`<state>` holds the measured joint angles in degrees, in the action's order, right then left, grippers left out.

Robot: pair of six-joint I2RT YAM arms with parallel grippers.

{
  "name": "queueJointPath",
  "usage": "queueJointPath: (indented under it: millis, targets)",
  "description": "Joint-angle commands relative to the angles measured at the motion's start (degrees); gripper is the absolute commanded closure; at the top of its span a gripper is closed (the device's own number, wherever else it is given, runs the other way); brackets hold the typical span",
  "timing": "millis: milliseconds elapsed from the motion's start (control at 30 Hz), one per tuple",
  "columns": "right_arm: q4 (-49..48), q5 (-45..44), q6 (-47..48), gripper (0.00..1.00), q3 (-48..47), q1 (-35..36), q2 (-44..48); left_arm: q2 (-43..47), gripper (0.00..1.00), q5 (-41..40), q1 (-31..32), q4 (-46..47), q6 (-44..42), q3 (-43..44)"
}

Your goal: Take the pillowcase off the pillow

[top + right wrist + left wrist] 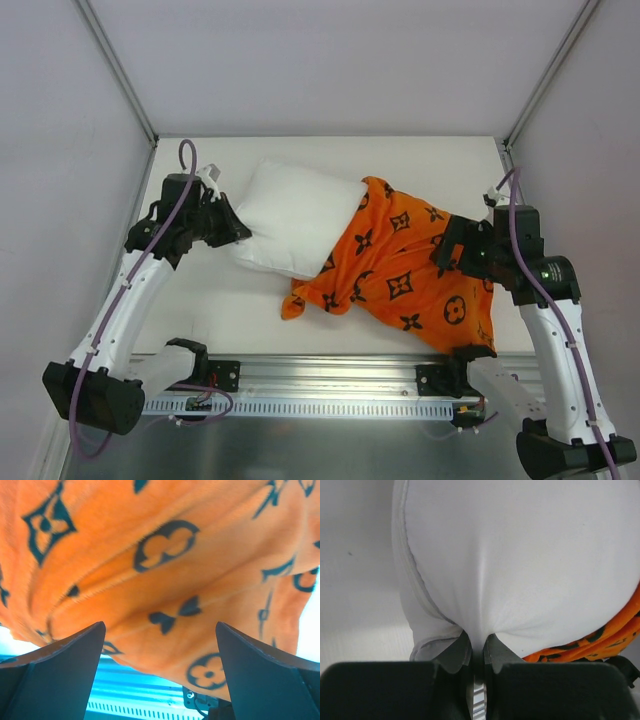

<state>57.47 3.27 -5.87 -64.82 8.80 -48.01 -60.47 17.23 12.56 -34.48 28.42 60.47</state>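
Observation:
The white pillow (300, 215) lies at the table's middle-left, mostly bare, with only its right end still in the orange pillowcase (410, 270) with dark flower motifs. My left gripper (238, 232) is at the pillow's bare left end. In the left wrist view this gripper (478, 641) is shut on a pinch of the white pillow (520, 555) near its seamed corner, and an edge of the pillowcase (600, 640) shows at the right. My right gripper (445, 255) sits over the pillowcase's right side. In the right wrist view it (160, 630) stands open, with the pillowcase (165, 555) ahead of its fingers and nothing gripped.
A metal rail (330, 375) runs along the table's near edge, just below the pillowcase's lower corner, and shows in the right wrist view as the rail (130, 695). White walls close in the table (230, 310) at the back and on both sides.

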Motion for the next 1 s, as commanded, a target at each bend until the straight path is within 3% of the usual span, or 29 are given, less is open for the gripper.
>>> queueJointPath:
  millis: [0, 133, 267, 400, 700, 867, 933, 967]
  targets:
    - [2.46, 1.21, 4.10, 0.04, -0.22, 1.40, -1.03, 2.46, 1.00, -6.50, -1.31, -3.39, 1.81, 6.49]
    - [3.61, 2.62, 5.34, 0.04, 1.44, 3.32, -1.12, 0.44, 1.00, -11.86, -4.29, -9.20, -0.56, 13.52]
    - [3.70, 6.56, 7.09, 0.04, 3.90, 6.22, -1.12, -1.05, 1.00, -9.42, -14.28, -11.49, -0.13, 14.68]
    - [1.42, 9.13, 6.06, 0.04, 7.41, 13.94, -0.68, -2.10, 1.00, -7.31, -20.90, -11.49, 2.07, 12.92]
    - [-8.07, 3.68, -2.30, 0.04, 18.23, 32.83, -3.41, -3.69, 1.00, -5.37, -21.70, -10.78, 2.25, 13.27]
    - [-10.63, 0.25, -6.60, 0.01, 23.67, 39.10, -4.54, -4.92, 1.00, -5.28, -21.70, -10.79, 1.90, 13.80]
    - [-10.19, -1.32, -9.59, 0.11, 24.82, 39.72, -4.72, -5.36, 1.00, -5.89, -21.70, -10.78, 1.90, 14.15]
    - [-9.58, -2.38, -10.64, 0.23, 25.35, 39.72, -4.55, -5.36, 1.00, -6.16, -21.78, -10.78, 1.81, 14.24]
